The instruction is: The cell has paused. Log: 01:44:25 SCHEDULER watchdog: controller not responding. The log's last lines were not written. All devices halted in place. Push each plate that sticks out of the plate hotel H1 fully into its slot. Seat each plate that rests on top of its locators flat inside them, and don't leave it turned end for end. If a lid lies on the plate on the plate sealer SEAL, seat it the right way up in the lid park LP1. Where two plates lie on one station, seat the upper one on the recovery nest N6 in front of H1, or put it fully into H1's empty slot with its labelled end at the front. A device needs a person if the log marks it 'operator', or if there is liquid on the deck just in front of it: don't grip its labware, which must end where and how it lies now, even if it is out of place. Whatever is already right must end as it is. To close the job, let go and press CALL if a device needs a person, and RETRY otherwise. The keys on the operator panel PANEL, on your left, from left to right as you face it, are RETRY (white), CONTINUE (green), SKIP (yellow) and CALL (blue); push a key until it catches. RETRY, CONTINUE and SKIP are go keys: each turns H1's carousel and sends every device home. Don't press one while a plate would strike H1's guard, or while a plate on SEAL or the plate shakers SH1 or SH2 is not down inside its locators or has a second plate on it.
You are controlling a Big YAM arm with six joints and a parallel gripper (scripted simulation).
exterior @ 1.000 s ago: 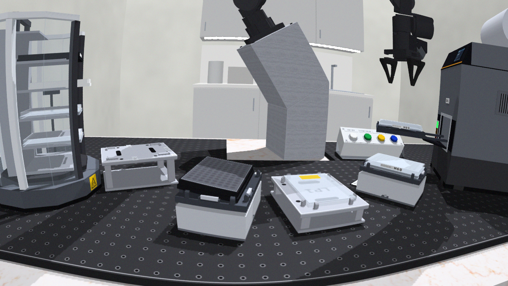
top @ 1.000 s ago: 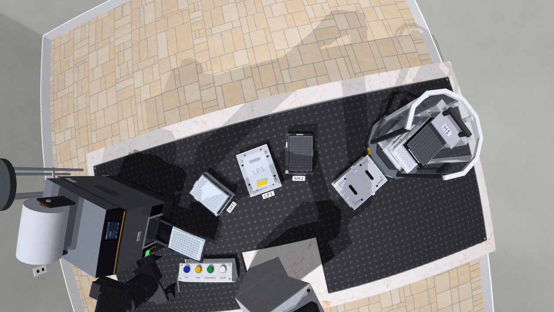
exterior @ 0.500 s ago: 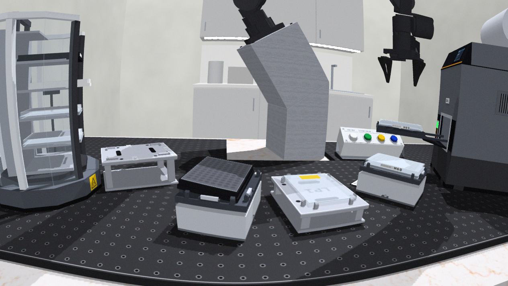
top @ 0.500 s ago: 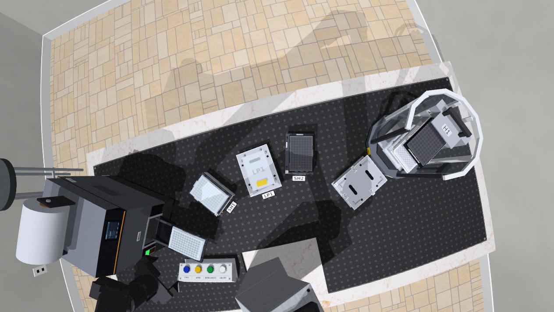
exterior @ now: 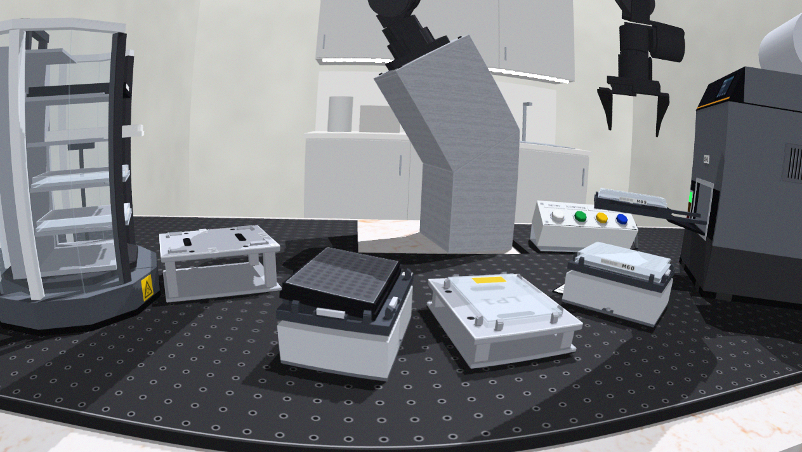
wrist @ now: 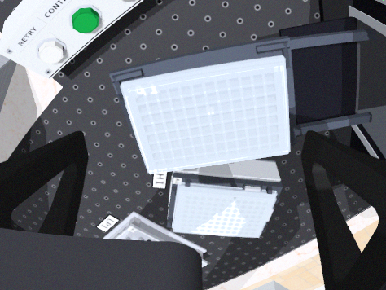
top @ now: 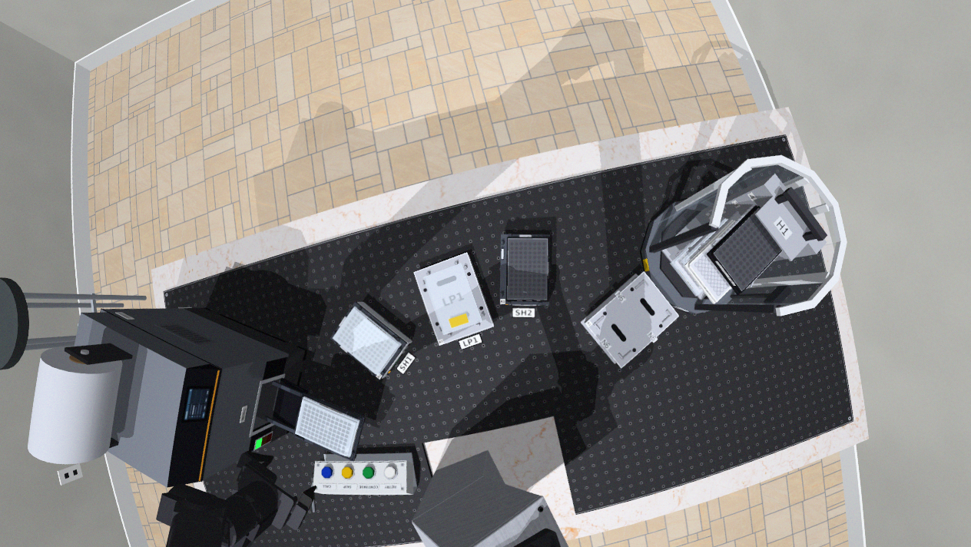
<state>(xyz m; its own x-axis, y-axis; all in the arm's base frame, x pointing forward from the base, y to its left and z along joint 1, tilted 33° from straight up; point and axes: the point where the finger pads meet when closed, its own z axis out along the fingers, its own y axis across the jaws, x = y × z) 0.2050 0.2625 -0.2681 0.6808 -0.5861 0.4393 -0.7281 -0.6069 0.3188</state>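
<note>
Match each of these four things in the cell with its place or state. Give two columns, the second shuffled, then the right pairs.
Things:
1. black plate
2. clear plate M60
3. plate M09
4. gripper

Place or state:
A. open, holding nothing, above the panel
B. on the sealer's tray
C. on SH1
D. tilted on SH2

Pairs: 1-D, 2-C, 3-B, 4-A
</note>
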